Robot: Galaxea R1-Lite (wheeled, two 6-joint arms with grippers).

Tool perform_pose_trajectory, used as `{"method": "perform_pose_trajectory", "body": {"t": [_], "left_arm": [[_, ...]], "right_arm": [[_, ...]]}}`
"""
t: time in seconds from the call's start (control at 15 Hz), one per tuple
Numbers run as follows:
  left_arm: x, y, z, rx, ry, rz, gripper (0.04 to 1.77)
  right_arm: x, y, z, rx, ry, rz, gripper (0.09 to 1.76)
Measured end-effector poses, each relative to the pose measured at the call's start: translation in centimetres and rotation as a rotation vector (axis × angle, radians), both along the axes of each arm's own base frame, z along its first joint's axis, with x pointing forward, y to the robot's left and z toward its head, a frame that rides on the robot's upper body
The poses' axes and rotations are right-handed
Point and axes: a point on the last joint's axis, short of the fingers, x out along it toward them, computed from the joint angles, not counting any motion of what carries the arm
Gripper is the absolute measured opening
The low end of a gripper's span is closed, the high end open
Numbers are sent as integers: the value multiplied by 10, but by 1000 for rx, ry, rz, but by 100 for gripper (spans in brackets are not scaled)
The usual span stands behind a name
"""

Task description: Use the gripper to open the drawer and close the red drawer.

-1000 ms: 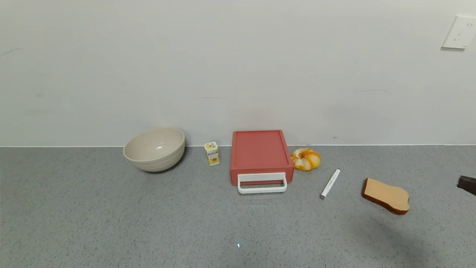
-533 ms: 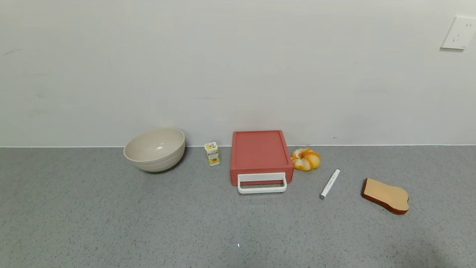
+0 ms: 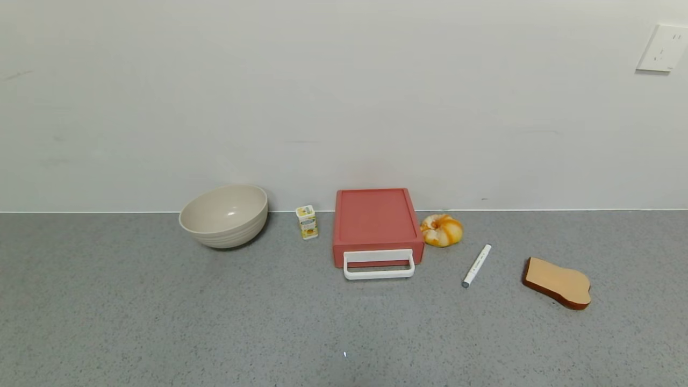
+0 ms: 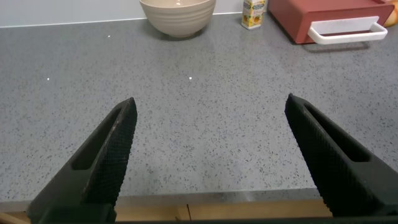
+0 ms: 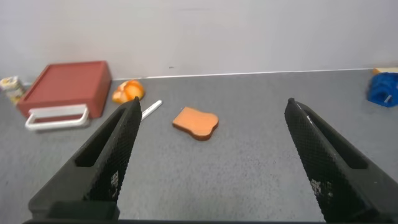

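The dusty-red drawer [image 3: 376, 220] stands against the wall at the middle of the grey counter, its tray shut and its white loop handle [image 3: 379, 265] facing me. It also shows in the left wrist view [image 4: 323, 15] and the right wrist view [image 5: 65, 84]. Neither gripper shows in the head view. My left gripper [image 4: 211, 109] is open and empty, low over the counter's front edge, far from the drawer. My right gripper [image 5: 211, 109] is open and empty, above the counter to the right of the drawer.
A beige bowl [image 3: 223, 215] and a small yellow carton [image 3: 307, 221] stand left of the drawer. A bun [image 3: 441, 230], a white marker [image 3: 477, 265] and a toast slice [image 3: 558, 282] lie to its right. A blue object [image 5: 385, 89] sits at the far right.
A dark arm part at the right edge of the head view one second ago has withdrawn out of view, and its shadow on the counter has gone. The drawer has not moved.
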Motion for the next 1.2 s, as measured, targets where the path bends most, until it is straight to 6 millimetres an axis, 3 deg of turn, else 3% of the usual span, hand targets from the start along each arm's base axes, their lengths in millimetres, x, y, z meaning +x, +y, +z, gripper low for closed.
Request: {"method": "perform_pose_trajectory", "body": {"t": [0.2,0.4,0.67,0.87,1.0,1.2], "left_arm": [[0,0,0,0,0,0,172],[0,0,0,0,0,0,172],[0,0,0,0,-2,0,172],[0,0,1,2,-8,1,172],[0,0,1,3,-11,1,172],[0,0,1,-1,-11,2,172]], "right_arm": [[-20,2,-30,-20,-14,78,170],[-22,1,-65,-39,-26,88,170],[-2,0,-101,-72,-118,80,170],[18,0,-140,-118,-51,87,170],[23,1,-161,-59,47,121,170],[25,1,-164,-26,43,123,170]]}}
